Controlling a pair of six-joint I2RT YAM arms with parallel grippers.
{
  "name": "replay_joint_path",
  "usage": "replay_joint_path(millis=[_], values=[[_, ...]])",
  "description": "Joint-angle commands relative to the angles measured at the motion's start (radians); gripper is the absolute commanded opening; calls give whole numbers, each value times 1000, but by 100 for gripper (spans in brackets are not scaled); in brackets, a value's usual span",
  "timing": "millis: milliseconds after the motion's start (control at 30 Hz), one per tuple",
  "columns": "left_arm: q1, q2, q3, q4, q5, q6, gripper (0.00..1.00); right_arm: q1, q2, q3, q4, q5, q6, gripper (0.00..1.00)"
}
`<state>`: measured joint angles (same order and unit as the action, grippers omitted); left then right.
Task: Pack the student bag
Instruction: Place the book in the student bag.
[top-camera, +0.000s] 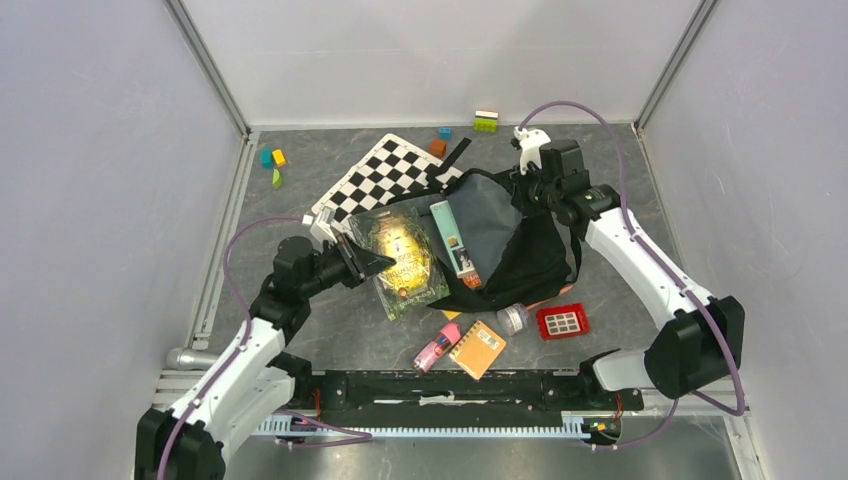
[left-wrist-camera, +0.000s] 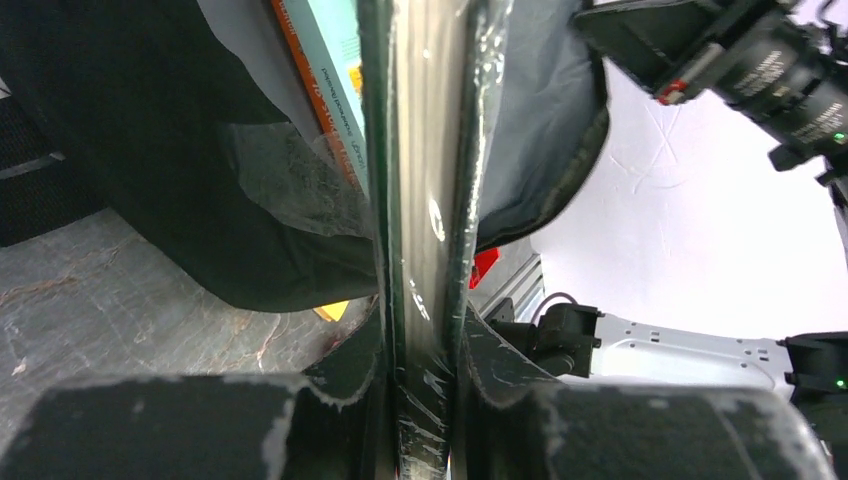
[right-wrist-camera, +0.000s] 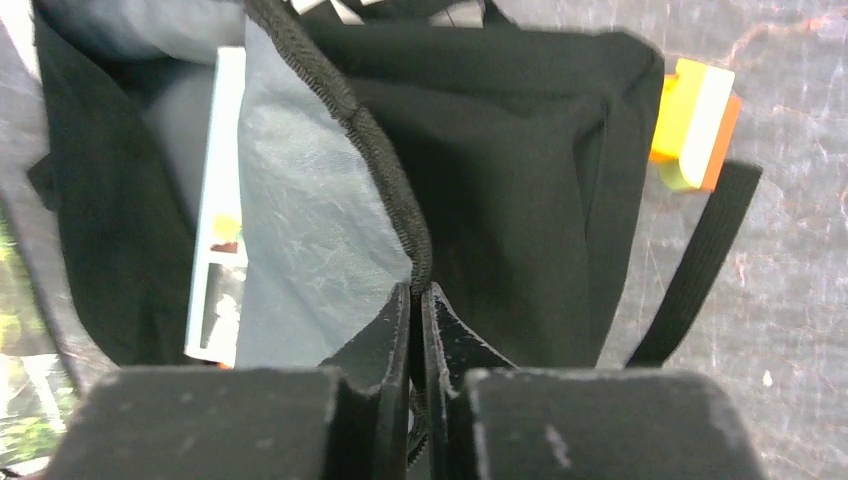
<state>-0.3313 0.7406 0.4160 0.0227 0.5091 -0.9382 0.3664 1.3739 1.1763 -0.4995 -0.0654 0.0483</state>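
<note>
The student bag lies open in the middle of the table, its grey lining showing. A teal book lies in its mouth. My left gripper is shut on a green book whose far end reaches the bag's opening. In the left wrist view the book's edge runs up from between the left gripper's pads, with the bag on both sides. My right gripper is shut on the bag's corded rim at the far side.
A chessboard lies partly under the bag's far left. A pink case, an orange notebook, a clear jar and a red box lie near the front. Small blocks sit at the back, one by a strap.
</note>
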Motion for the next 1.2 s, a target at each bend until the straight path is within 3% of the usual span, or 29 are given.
replay_joint_path(millis=[0,133,300,467,667,1167], values=[[-5,86,53,243,50,-86,2,-1,-66,118,20,-61,6,0],[-15,183,74,299,26,-116,2,-1,-116,180,21,-48,17,0],[-44,320,79,504,-4,-235,2,-1,-153,214,30,-64,44,0],[-135,459,157,548,-70,-234,2,0,-162,232,33,-88,68,0],[-186,618,220,744,-146,-280,2,0,-178,227,34,-102,83,0],[-349,916,352,781,-262,-207,2,1,-191,176,85,-165,134,0]])
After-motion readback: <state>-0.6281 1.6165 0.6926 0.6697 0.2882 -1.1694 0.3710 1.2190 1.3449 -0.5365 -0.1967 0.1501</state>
